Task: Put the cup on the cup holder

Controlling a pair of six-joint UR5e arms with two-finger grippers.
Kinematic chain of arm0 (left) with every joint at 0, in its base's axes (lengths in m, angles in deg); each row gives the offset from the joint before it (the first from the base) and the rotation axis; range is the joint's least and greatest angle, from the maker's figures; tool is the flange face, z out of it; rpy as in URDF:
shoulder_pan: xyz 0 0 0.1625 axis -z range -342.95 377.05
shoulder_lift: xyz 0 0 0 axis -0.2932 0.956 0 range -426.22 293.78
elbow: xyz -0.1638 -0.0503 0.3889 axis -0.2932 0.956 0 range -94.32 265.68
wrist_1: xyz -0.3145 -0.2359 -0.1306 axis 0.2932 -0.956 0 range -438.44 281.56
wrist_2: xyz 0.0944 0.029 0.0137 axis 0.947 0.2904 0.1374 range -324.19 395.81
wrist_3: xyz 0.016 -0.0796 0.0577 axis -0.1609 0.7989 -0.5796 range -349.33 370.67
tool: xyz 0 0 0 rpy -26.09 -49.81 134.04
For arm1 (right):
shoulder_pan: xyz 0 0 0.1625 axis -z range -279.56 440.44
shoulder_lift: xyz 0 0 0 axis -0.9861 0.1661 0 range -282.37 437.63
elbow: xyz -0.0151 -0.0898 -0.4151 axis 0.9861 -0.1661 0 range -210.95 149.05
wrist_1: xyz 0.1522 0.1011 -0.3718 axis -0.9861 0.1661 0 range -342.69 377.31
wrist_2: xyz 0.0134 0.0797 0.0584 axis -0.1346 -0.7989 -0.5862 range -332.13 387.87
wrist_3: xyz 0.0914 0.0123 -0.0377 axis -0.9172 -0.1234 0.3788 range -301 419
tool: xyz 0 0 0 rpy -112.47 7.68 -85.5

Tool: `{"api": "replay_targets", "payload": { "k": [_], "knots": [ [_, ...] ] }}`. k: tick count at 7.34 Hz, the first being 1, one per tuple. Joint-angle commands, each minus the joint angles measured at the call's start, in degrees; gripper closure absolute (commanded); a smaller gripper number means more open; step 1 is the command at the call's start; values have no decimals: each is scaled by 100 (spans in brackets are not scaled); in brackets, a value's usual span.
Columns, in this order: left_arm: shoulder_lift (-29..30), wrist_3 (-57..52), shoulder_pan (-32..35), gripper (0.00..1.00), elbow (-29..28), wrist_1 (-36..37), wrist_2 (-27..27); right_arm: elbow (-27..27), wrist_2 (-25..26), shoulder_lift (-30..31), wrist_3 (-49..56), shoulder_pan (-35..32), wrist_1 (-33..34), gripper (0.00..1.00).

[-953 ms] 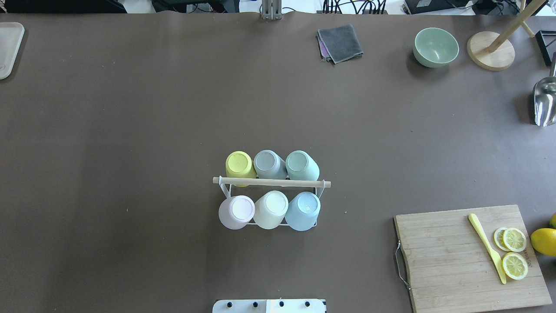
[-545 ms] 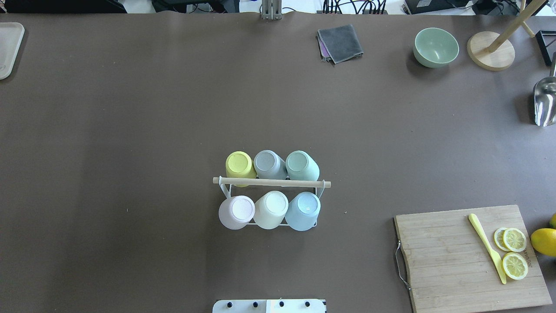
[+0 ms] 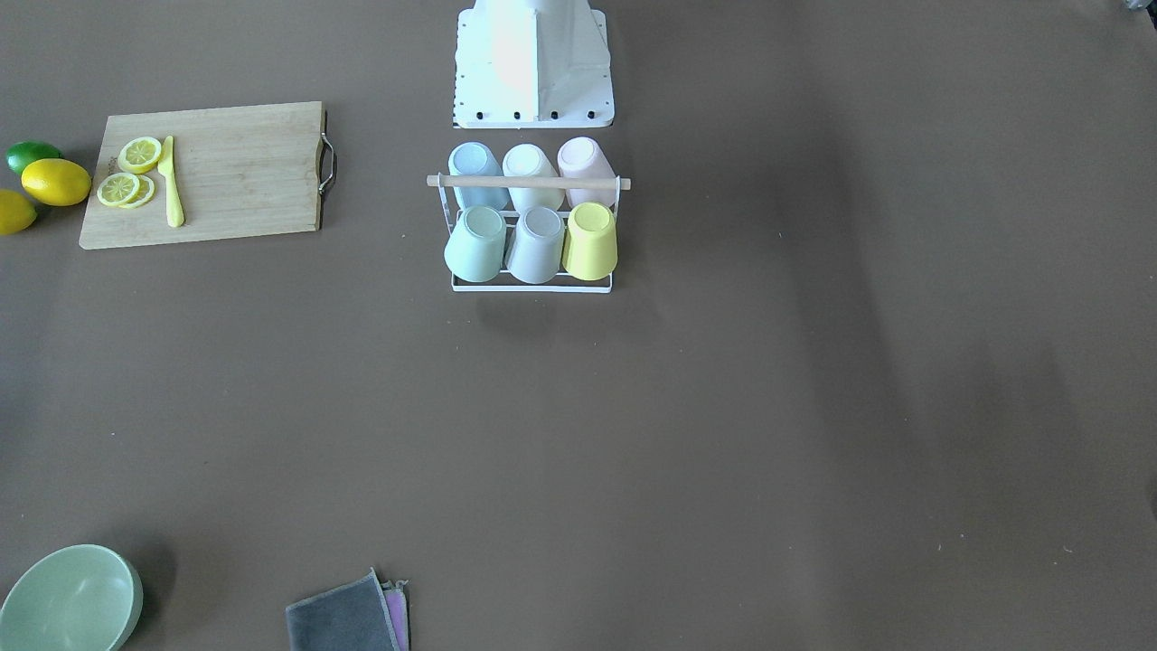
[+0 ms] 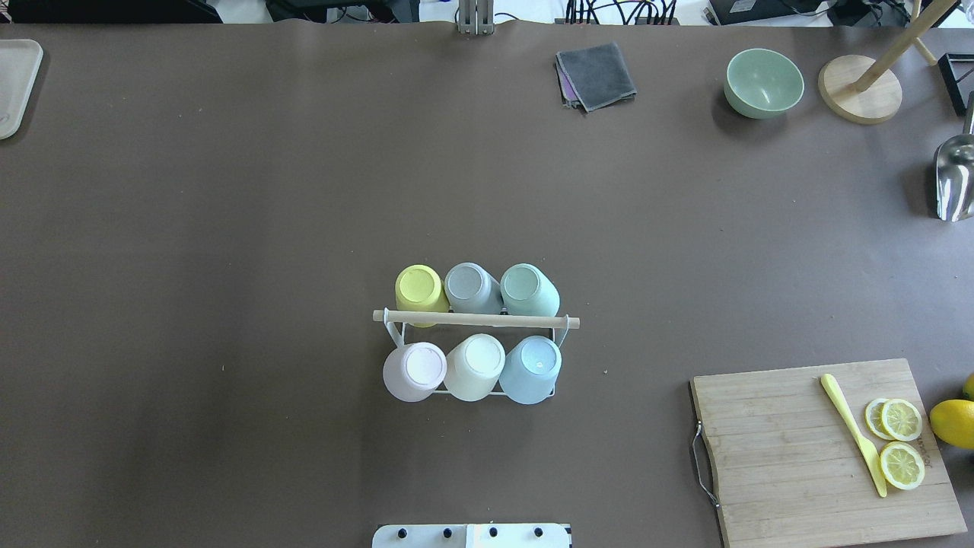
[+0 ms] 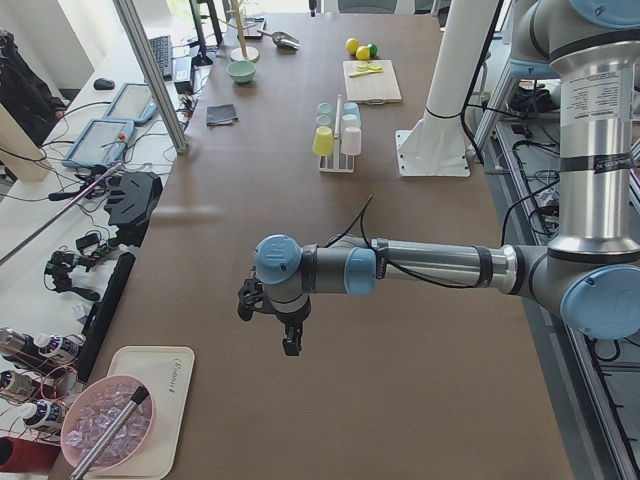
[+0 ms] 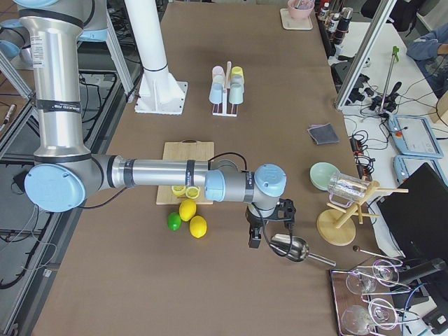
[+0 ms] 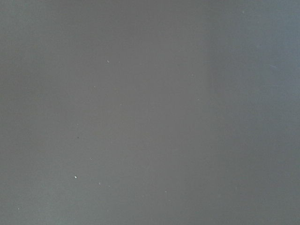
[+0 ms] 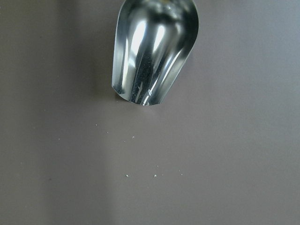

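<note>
The cup holder [image 4: 475, 320], a white wire rack with a light wooden rod across its top, stands mid-table near the robot base; it also shows in the front view [image 3: 529, 182]. Several upturned cups sit on its prongs in two rows of three: yellow [image 4: 419, 288], grey [image 4: 469, 284] and green [image 4: 523, 285] in the far row, pink [image 4: 415, 369], cream [image 4: 475, 364] and blue [image 4: 533, 367] in the near row. My left gripper [image 5: 290, 340] hangs over bare table far to the left. My right gripper [image 6: 253, 238] hangs far to the right by a metal scoop [image 8: 152, 51]. I cannot tell whether either is open.
A wooden cutting board [image 4: 791, 472] with lemon slices and a yellow knife lies at the near right, a lemon [image 4: 953, 422] beside it. A green bowl [image 4: 763, 81], a grey cloth [image 4: 596, 74], a wooden stand [image 4: 860, 87] and the scoop [image 4: 953, 179] are at the far right.
</note>
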Motion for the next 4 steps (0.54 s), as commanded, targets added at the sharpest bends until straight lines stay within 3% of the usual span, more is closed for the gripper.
{"api": "replay_targets", "payload": {
  "k": [1, 4],
  "knots": [
    [-107, -3, 130, 2, 161, 231, -2, 0, -9, 20, 20, -1, 6, 0],
    [-195, 6, 200, 2, 249, 240, 33, -9, -18, 11, 21, -1, 6, 0]
  ]
}}
